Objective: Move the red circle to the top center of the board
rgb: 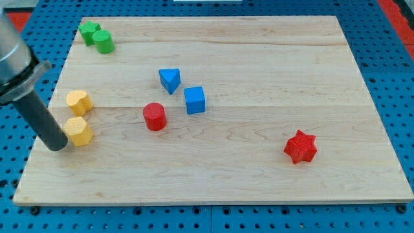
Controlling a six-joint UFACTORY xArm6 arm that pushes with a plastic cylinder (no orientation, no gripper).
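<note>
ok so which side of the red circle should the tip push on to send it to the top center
Press the red circle on its lower left wall, from the view's bottom left. Its round side suits a centred push. My tip sits far left beside a yellow block; the blue cube stands up-right, so steer left of it.

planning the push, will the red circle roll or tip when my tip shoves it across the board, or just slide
The red circle is a squat cylinder standing on its flat end, so it will probably slide rather than roll or tip. Its round side may let it slip off my tip if pushed off-centre. The smooth wooden board suggests low friction.
</note>
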